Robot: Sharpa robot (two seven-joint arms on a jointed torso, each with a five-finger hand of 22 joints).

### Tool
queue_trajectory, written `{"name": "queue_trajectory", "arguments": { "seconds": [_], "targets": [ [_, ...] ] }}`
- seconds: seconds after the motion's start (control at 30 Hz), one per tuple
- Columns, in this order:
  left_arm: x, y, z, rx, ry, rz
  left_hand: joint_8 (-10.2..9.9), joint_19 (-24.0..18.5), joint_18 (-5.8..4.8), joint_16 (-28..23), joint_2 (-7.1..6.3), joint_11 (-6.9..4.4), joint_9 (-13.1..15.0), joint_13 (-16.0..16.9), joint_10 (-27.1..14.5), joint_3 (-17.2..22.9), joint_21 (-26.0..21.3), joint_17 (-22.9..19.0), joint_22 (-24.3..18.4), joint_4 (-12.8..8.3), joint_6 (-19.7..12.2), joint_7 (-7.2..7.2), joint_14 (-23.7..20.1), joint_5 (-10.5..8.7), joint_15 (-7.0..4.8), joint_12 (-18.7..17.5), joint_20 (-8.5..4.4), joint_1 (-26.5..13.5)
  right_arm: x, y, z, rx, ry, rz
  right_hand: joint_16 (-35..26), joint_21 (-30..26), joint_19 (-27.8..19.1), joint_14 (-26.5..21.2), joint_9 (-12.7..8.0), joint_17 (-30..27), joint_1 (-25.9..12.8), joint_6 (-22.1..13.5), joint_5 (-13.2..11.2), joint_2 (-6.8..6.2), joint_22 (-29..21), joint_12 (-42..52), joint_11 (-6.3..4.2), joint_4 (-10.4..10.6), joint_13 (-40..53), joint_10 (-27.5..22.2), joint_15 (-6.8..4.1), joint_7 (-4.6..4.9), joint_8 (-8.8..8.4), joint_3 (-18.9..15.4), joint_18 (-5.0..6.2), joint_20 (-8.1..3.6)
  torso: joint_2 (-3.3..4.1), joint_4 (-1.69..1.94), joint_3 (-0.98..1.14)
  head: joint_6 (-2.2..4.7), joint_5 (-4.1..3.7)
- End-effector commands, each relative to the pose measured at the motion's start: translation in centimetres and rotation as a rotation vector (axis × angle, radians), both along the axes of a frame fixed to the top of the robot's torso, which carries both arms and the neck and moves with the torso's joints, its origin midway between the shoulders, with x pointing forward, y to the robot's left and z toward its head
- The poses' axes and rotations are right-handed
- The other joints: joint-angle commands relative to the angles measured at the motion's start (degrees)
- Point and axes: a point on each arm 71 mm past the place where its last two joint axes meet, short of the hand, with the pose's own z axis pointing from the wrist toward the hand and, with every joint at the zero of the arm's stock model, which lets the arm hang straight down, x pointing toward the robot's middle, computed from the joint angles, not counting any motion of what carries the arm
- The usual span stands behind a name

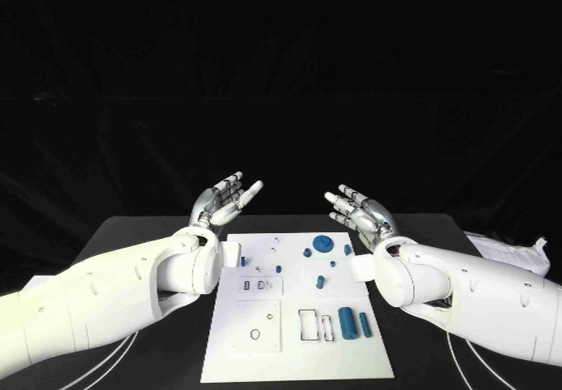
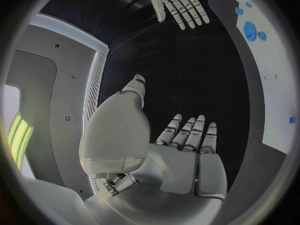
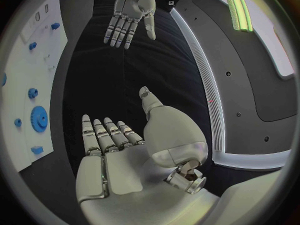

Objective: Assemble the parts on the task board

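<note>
Task board (image 1: 299, 357) lies mid-desk (image 1: 140, 231), parts on it: gear (image 1: 322, 241) at the far end, two cylinders (image 1: 348, 320) side by side near right. Left hand (image 1: 225, 201) and right hand (image 1: 360, 211) raised beyond its far corners, apart, holding nothing.

Setting: robotics test cell in a laboratory, arranged around a black table (image 1: 434, 231).

The surroundings of the table are kept dark; behind it only black backdrop is seen. A white task board (image 1: 293, 357) with outlined slots and small blue parts (image 1: 348, 319) is laid flat at the middle of the table, as on a test bench. White cables (image 1: 111, 357) are routed across the table near its front edge, on both sides of the board. A crumpled white sheet (image 1: 516, 252) is seen at the table's right edge. No household furnishings are visible around the table.
</note>
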Motion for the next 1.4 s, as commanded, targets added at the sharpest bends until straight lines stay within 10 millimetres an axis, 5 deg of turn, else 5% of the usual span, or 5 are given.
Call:
{"name": "queue_trajectory", "arguments": {
  "seconds": [0.03,0.3,0.37,0.63,1.4],
  "targets": [
    [0.0,-0.7,0.2,-0.016,-0.020,-0.088,0.47,0.40,0.83,0.48,-0.31,0.41,0.16,0.15,1.12,0.28,0.36,0.19,0.14,0.79,1.28,7.90,1.08,0.38,0.41,0.32,0.92,2.77,-0.3,1.3,-0.1,-0.009,0.008,0.228,0.46,0.42,1.41,2.33,0.35,0.30,4.05,2.76,0.67,0.31,0.22,0.60,0.78,-1.55,0.33,2.86,0.87,9.23,0.64,0.66,1.03,0.71,0.03,0.01,-0.01,-0.01,0.00],
    [0.0,-0.7,0.2,-0.016,-0.020,-0.088,1.38,5.15,1.69,2.36,2.35,1.22,0.68,0.71,7.33,2.45,1.95,1.28,1.12,0.64,6.26,8.43,9.39,0.21,0.89,1.26,0.85,2.99,-0.3,1.6,-0.1,-0.019,0.017,0.311,2.83,4.02,15.89,18.12,1.03,1.48,9.78,11.06,0.17,-0.84,2.07,1.77,0.16,-5.41,1.14,14.96,-0.29,9.19,1.46,1.99,3.32,0.50,0.03,0.01,-0.01,-0.01,0.00],
    [0.3,0.2,0.2,-0.044,-0.033,-0.101,2.02,11.97,2.20,4.43,3.82,1.12,1.00,0.99,11.41,3.44,4.34,2.27,2.45,0.59,9.72,8.41,17.34,0.19,0.46,1.84,0.79,3.30,1.2,-0.2,0.9,-0.333,-0.205,0.306,4.13,5.13,19.87,24.83,1.44,1.95,11.03,15.42,0.03,-1.13,2.48,2.78,-0.30,-6.41,1.62,21.43,-1.22,8.93,2.12,2.26,4.01,0.54,0.11,0.69,0.01,-0.81,-1.43],
    [-0.5,0.7,0.4,-0.063,-0.023,-0.172,4.42,34.73,5.59,8.42,7.84,-1.28,1.99,2.27,33.27,4.54,12.74,3.28,5.80,-0.52,25.00,6.99,33.05,0.01,-3.05,5.05,0.43,4.37,2.2,-1.7,2.0,-0.421,-0.298,0.238,5.85,8.30,29.40,41.68,2.34,2.28,12.28,35.06,2.00,-1.85,2.75,4.41,-3.11,-9.51,1.94,39.46,-4.39,6.89,3.79,3.63,7.04,0.26,1.40,1.23,-0.42,-0.38,-2.12],
    [-4.8,1.2,2.6,-0.214,0.049,-0.240,4.10,39.67,6.06,7.60,8.82,-2.54,1.80,1.94,38.64,2.41,13.04,2.54,4.82,-1.18,32.83,5.96,38.19,-0.01,-4.34,4.55,-0.26,4.14,3.4,-0.7,5.3,-1.230,-0.571,0.272,7.33,20.45,47.52,62.62,2.48,2.56,12.91,46.67,0.10,-7.36,7.09,2.56,-8.20,-9.95,2.29,54.39,-11.30,2.91,2.86,8.54,7.05,-7.70,7.77,3.99,-2.06,2.00,-5.45]
  ]
}}
